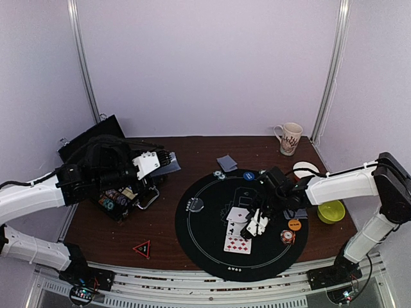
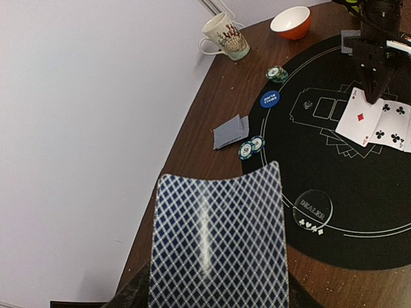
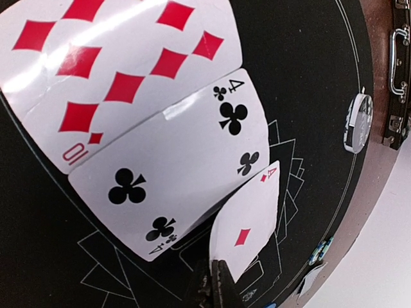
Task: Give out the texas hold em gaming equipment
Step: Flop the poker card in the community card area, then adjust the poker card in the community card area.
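Lower the ace of diamonds flat onto the mat, just beside the four of clubs and in line with the ten of diamonds. Release only once flat, without dragging the neighbours. Gripped now at one short edge by the right fingers, pinched fully shut, and tilted above the middle of the mat. Well off the mat to its left, clamped across its width in the half-open left fingers: the deck, backs up.
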Motion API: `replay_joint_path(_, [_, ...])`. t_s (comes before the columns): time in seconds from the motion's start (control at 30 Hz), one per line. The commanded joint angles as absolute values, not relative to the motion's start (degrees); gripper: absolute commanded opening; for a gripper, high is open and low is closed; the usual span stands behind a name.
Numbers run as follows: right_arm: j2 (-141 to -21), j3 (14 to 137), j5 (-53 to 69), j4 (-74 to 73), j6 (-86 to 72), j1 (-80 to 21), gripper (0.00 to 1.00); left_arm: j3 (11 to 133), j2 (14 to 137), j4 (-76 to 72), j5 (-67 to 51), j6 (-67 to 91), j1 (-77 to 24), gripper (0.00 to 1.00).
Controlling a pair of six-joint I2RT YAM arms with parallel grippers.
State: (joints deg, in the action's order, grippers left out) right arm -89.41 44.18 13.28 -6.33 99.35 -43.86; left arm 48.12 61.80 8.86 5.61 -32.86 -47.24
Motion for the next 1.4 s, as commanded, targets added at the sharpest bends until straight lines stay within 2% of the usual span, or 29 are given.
replay_joint_path(0.0, [-89.19, 44.26, 12.08, -7.68, 100.56, -43.68, 0.08, 48.91, 61.64, 5.52, 6.15, -33.06, -47.20, 0.53])
replay_joint_path(0.03, [-89.16, 44.40, 12.02, -7.87, 100.71, -43.63, 0.13, 48.95, 61.63, 5.60, 6.20, -33.05, -47.20, 0.53])
replay_joint_path(0.1, [-88.77, 44.17, 11.19, -7.75, 101.15, -43.57, 0.33, 48.91, 61.53, 5.75, 6.36, -33.05, -47.24, 0.53])
replay_joint_path(0.13, [-88.44, 44.07, 10.64, -8.03, 101.36, -43.50, 0.38, 48.88, 61.33, 5.78, 6.49, -33.09, -47.22, 0.53])
replay_joint_path(0.3, [-84.80, 42.79, 7.49, -9.40, 100.75, -42.42, 0.48, 48.35, 60.65, 5.97, 6.86, -33.22, -47.15, 0.53])
replay_joint_path(0.37, [-82.06, 42.44, 7.55, -6.67, 95.89, -41.61, 0.50, 48.25, 60.64, 5.96, 6.96, -33.22, -47.20, 0.53])
replay_joint_path(0.5, [-76.71, 46.14, 13.42, 5.83, 61.23, -40.17, 0.54, 48.23, 60.72, 5.64, 6.69, -33.05, -47.20, 0.53])
replay_joint_path(0.6, [-81.49, 59.46, 15.06, -2.52, 29.53, -40.31, 0.56, 48.33, 60.73, 5.53, 6.68, -32.89, -47.21, 0.53])
replay_joint_path(0.67, [-85.96, 66.04, 11.70, -6.85, 11.07, -40.43, 0.52, 48.45, 60.73, 5.62, 6.68, -32.71, -47.20, 0.53])
replay_joint_path(0.77, [-91.11, 69.83, 11.84, -11.70, -2.68, -41.08, 0.36, 48.69, 60.65, 5.86, 6.66, -32.41, -47.20, 0.53])
replay_joint_path(0.87, [-93.17, 67.24, 7.82, -9.22, -9.07, -44.22, 0.28, 48.86, 60.64, 5.89, 6.54, -32.45, -47.20, 0.53])
replay_joint_path(0.97, [-95.53, 65.08, 5.81, -5.76, -16.09, -45.93, 0.14, 49.19, 60.65, 5.64, 6.62, -32.40, -47.21, 0.53])
replay_joint_path(1.07, [-100.87, 68.11, 6.07, -7.86, -18.88, -47.91, 0.02, 49.45, 60.74, 5.77, 6.59, -32.28, -47.22, 0.53])
replay_joint_path(1.23, [-110.02, 76.98, 4.84, -17.10, -19.92, -50.84, 0.00, 49.56, 61.11, 5.89, 6.44, -32.06, -47.20, 0.53])
replay_joint_path(1.37, [-114.01, 79.32, 2.34, -22.35, -19.43, -51.44, 0.00, 49.76, 61.13, 6.02, 6.50, -32.28, -47.24, 0.53])
